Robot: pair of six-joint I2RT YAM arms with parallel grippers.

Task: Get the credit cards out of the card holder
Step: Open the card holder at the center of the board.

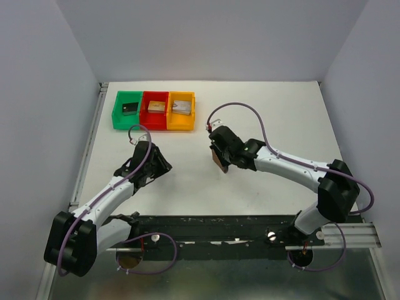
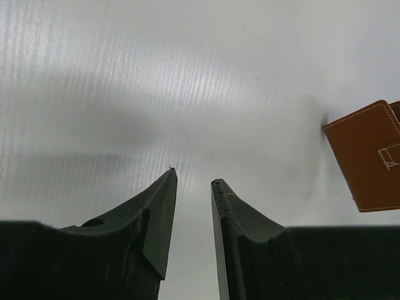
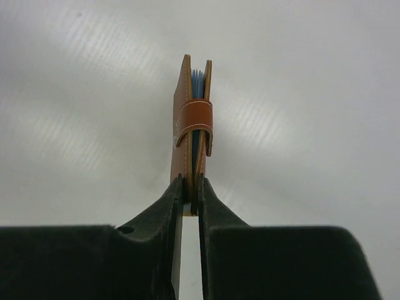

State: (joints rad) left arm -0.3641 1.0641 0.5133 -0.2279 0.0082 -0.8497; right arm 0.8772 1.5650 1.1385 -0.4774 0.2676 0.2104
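No word, number, brand or sign can be read in any view. The brown leather of the card holder (image 3: 190,134) shows only pale stitching, and the pieces (image 1: 156,106) in the coloured bins (image 1: 154,125) are too small to show any marking.

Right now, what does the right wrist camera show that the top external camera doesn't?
Only the right wrist view: the card holder seen edge-on and folded shut, its brown tab strap wrapped across the opening, with pale blue edges showing between the covers. Only the top view: the green bin, red bin and orange bin in a row, each holding a small piece, and the open left gripper, apart from the holder. Both: the right gripper pinching the card holder.
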